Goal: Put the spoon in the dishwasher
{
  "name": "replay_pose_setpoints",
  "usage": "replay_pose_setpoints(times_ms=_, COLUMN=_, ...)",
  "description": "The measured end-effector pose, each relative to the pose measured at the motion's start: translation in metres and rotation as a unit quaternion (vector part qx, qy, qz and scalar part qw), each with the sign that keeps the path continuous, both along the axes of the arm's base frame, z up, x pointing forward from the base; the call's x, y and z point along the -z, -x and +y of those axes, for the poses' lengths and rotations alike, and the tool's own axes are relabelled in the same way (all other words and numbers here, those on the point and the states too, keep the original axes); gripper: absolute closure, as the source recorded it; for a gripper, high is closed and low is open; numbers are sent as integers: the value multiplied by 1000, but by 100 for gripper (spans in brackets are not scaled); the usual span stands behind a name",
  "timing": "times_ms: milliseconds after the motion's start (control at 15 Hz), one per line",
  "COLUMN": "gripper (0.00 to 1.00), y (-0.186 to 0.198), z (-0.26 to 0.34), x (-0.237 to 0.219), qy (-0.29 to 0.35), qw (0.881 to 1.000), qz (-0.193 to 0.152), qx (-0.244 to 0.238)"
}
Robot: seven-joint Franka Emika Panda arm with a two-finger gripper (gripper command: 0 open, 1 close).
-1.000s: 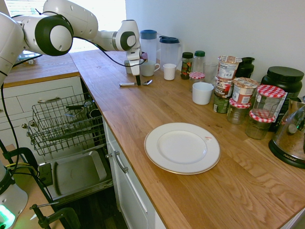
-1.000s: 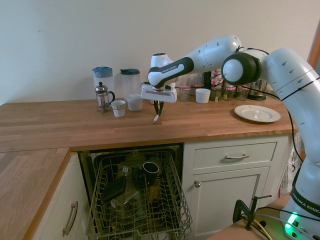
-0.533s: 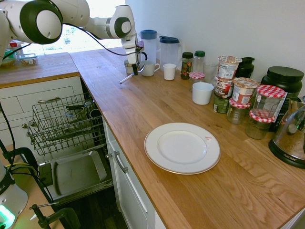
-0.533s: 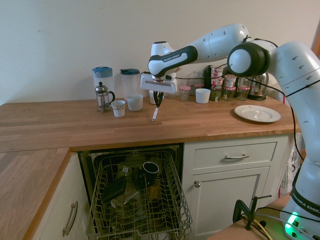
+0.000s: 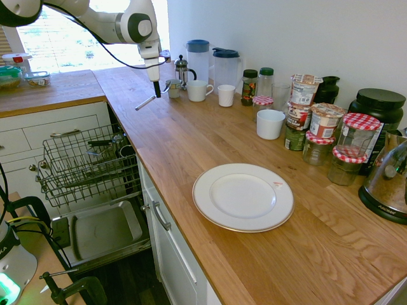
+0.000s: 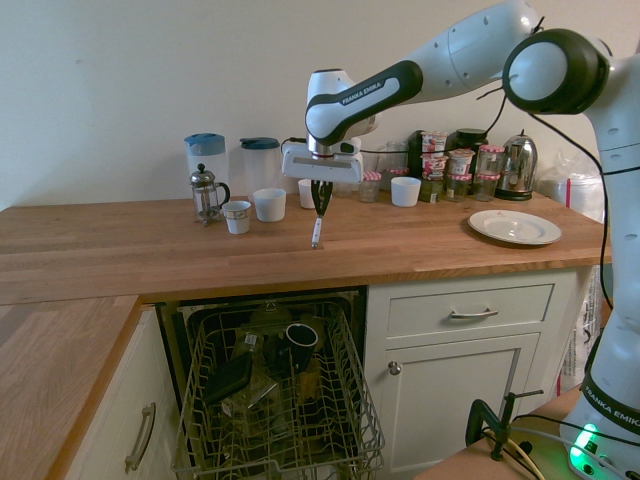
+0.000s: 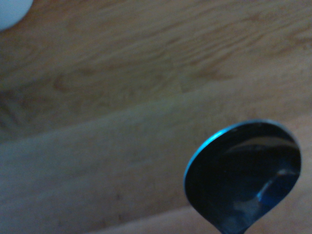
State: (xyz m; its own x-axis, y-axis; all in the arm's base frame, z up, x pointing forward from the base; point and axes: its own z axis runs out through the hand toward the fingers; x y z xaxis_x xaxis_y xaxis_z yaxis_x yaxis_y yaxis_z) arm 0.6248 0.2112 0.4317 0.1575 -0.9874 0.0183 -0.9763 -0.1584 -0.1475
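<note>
1. The gripper (image 6: pixel 321 198) of the white robot arm (image 6: pixel 420 75) is closed on the slim shiny silver metal spoon (image 6: pixel 317 230) and holds it in the air above the wooden surface (image 6: pixel 120 250).
2. The spoon hangs from the gripper with a tilt; its free end points down toward the front edge of the surface and does not touch the wood.
3. In the first exterior view the spoon (image 5: pixel 145 101) is over the far part of the surface, near the edge above the dishwasher.
4. In the wrist view the oval bowl of the spoon (image 7: pixel 243 170) looks dark and shiny, with blurred wood grain behind it.
5. The dishwasher with the grey wire basket rack (image 6: pixel 280 400) is open under the surface; the rack is pulled out, with dark items in it.
6. The flat grey metallic door (image 5: pixel 102 232) is folded down below the rack.
7. A round white plate (image 5: pixel 243 196) lies near the front edge of the surface, well apart from the gripper.
8. A small glass coffee press (image 6: pixel 206 193) and two white cups (image 6: pixel 237 216) stand near the back edge.
</note>
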Motion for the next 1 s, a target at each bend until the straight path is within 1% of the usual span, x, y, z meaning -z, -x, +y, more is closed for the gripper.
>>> replay_pose_setpoints(times_ms=200, gripper=100, y=53, z=19, x=-4, qy=-14, qw=999, qz=13, qx=-43)
replay_pose_setpoints(times_ms=533, gripper=100, y=142, z=43, x=13, qy=-33, qw=995, qz=25, qx=-90)
replay_pose_setpoints(times_ms=667, gripper=100, y=174, z=64, x=25, qy=-39, qw=992, qz=38, qx=-111)
replay_pose_setpoints(times_ms=867, gripper=100, y=214, z=100, x=48, qy=-51, qw=987, qz=64, qx=-139)
replay_pose_setpoints(times_ms=1000, gripper=100, y=227, z=113, x=58, qy=-60, qw=985, qz=70, qx=-146)
